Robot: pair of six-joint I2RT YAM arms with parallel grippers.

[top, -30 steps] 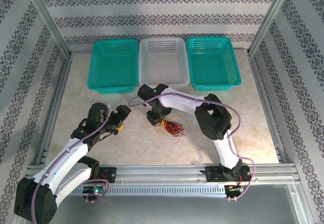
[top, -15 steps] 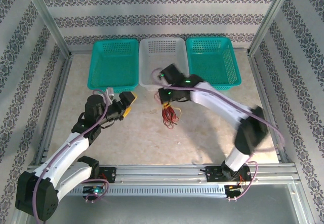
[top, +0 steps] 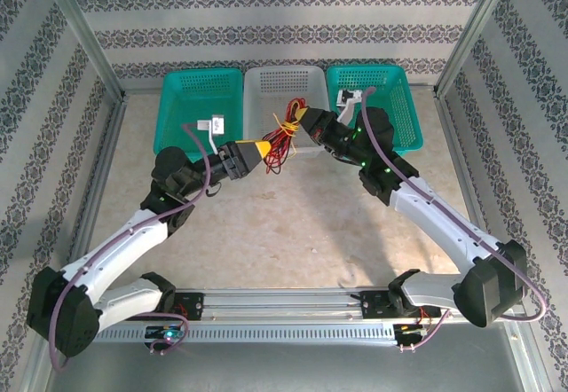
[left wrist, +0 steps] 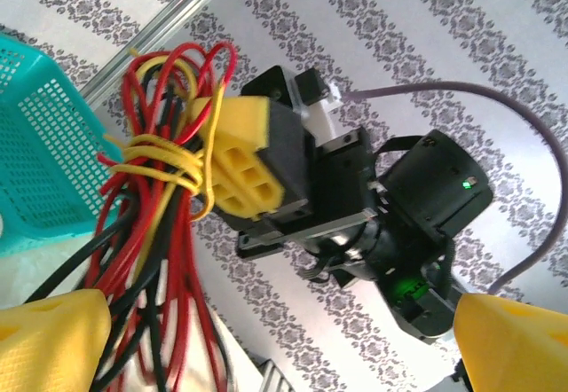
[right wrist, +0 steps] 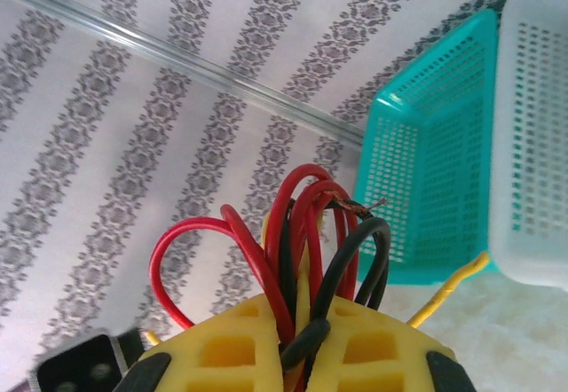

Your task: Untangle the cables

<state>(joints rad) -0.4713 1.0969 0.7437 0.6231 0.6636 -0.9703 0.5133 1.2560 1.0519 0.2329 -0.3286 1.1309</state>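
cables [top: 283,137] pinched in right claw [top: 302,117], dangling beside spread left claw [top: 258,149]

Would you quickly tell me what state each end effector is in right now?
Left end effector: open, holding nothing.
Right end effector: closed on the cables.

- No writing, number, brand or sign could be read on anything in view.
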